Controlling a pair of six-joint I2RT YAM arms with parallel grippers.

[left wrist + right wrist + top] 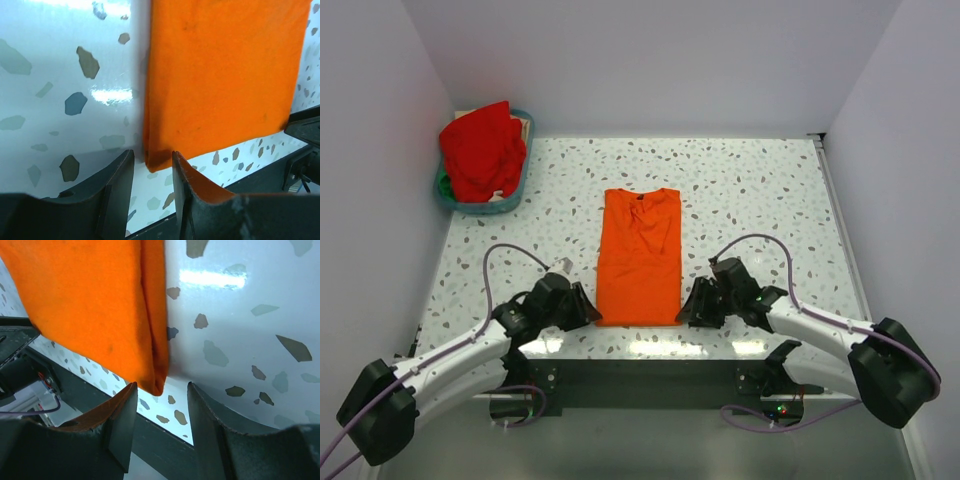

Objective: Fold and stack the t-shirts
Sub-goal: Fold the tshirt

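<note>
An orange t-shirt [639, 257] lies flat on the speckled table, folded into a long narrow strip with its collar at the far end. My left gripper [588, 308] is open at the strip's near left corner; in the left wrist view [152, 162] that corner [160, 159] sits between the jaws. My right gripper [686, 312] is open at the near right corner; in the right wrist view [161, 391] that corner [156, 382] hangs between the jaws. Neither gripper holds the cloth.
A teal basket [455, 199] at the far left corner holds a heap of red cloth [483, 150] with other garments under it. White walls close the table on three sides. A dark strip [650, 375] runs along the near edge between the arm bases.
</note>
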